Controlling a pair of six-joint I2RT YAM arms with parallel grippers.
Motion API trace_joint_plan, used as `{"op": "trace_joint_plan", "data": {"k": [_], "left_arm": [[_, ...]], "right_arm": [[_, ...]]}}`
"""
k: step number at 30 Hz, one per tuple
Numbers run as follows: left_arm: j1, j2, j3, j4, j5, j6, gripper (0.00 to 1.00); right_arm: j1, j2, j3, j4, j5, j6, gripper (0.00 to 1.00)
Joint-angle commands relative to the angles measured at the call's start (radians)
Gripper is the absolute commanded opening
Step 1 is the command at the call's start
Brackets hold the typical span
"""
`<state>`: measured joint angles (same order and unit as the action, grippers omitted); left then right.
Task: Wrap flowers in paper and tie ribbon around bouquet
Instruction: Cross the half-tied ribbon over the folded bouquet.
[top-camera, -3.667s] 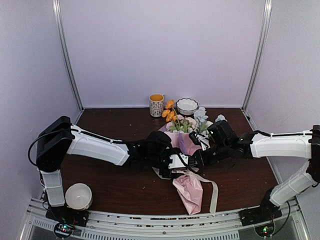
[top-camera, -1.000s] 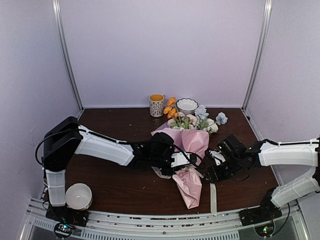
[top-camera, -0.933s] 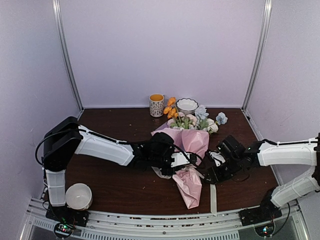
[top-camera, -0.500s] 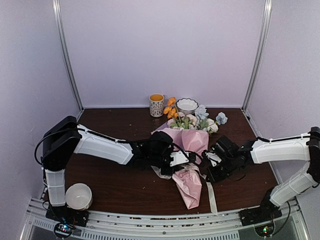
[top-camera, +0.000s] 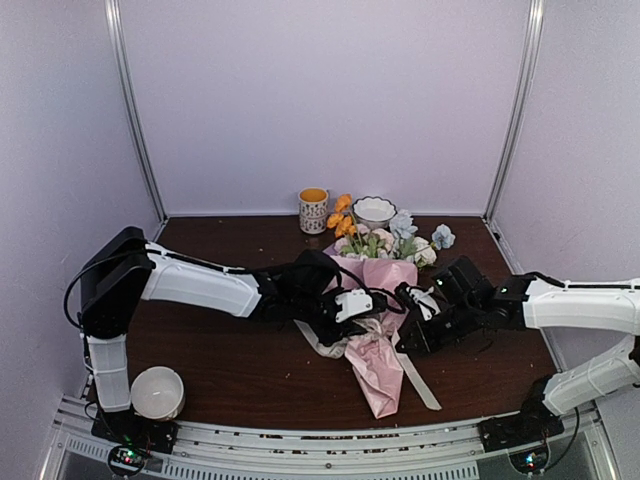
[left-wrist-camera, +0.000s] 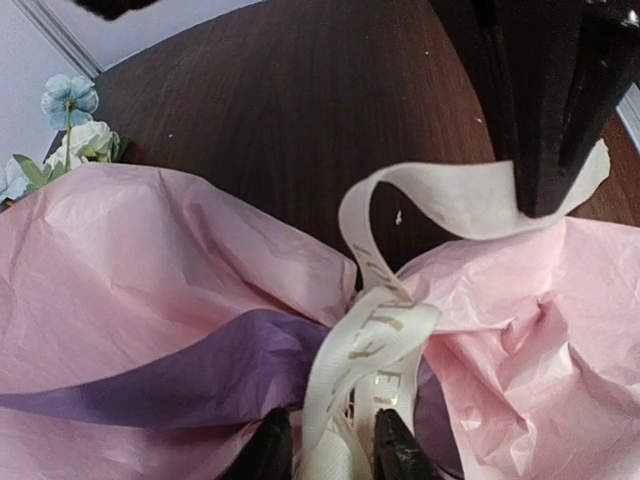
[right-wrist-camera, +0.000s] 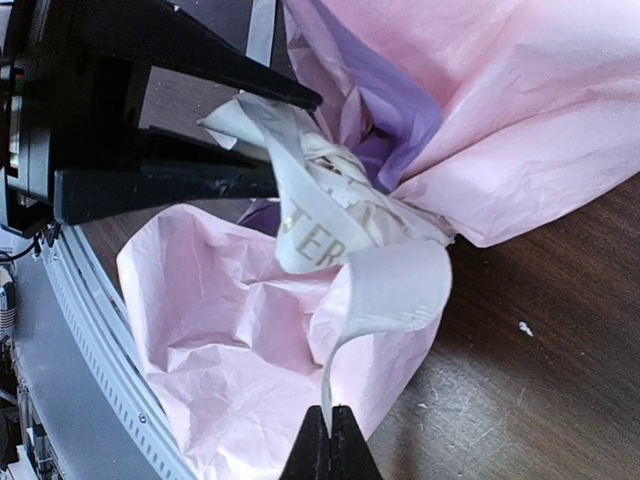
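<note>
The bouquet lies mid-table: flowers (top-camera: 385, 240) at the far end, pink paper (top-camera: 380, 375) pinched at the waist and flaring toward me. The cream ribbon (left-wrist-camera: 375, 340) is bunched at that waist. My left gripper (left-wrist-camera: 330, 442) is closing on the ribbon bunch, which fills the gap between its fingers. From there the ribbon arcs up to my right gripper (left-wrist-camera: 545, 195). In the right wrist view, the right gripper (right-wrist-camera: 330, 428) is shut on the edge of a curling ribbon (right-wrist-camera: 320, 225) loop over the paper (right-wrist-camera: 230, 330), facing the left gripper (right-wrist-camera: 290, 140). A loose ribbon (top-camera: 422, 383) tail trails toward the front.
A patterned mug (top-camera: 313, 210) and a small patterned bowl (top-camera: 374, 211) stand at the back wall behind the flowers. A white bowl (top-camera: 157, 392) sits beside the left arm's base. Metal rail along the front edge; enclosure walls on both sides.
The right gripper has moved with the ribbon. The loose tail has swung from straight to slanting. The left gripper shifted slightly away from me.
</note>
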<state>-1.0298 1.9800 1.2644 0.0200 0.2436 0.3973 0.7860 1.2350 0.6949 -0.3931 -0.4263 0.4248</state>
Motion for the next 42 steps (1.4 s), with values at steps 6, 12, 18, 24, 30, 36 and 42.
{"op": "trace_joint_plan", "data": {"k": [6,12,18,24,30,36,42], "left_arm": [[0.011,-0.039,0.036,0.042,0.054,-0.054,0.19],[0.015,-0.043,0.020,0.073,0.057,-0.095,0.16],[0.037,-0.053,0.001,0.123,0.056,-0.195,0.09],[0.048,-0.077,-0.051,0.202,0.060,-0.249,0.08],[0.048,-0.070,-0.055,0.208,0.082,-0.266,0.08],[0.048,-0.070,-0.062,0.208,0.086,-0.273,0.08],[0.048,-0.070,-0.062,0.199,0.083,-0.273,0.09]], "right_arm": [[0.083,-0.007,0.013,-0.002,-0.134,-0.058,0.00],[0.123,-0.043,0.003,0.050,-0.194,-0.078,0.00],[0.122,-0.019,-0.008,0.061,-0.218,-0.085,0.00],[0.084,-0.117,-0.086,0.071,-0.122,-0.026,0.20],[0.036,-0.108,-0.083,0.050,-0.017,-0.005,0.48],[0.009,-0.039,-0.019,0.047,0.140,-0.007,0.41],[-0.015,0.023,-0.022,0.088,0.091,-0.030,0.32]]}}
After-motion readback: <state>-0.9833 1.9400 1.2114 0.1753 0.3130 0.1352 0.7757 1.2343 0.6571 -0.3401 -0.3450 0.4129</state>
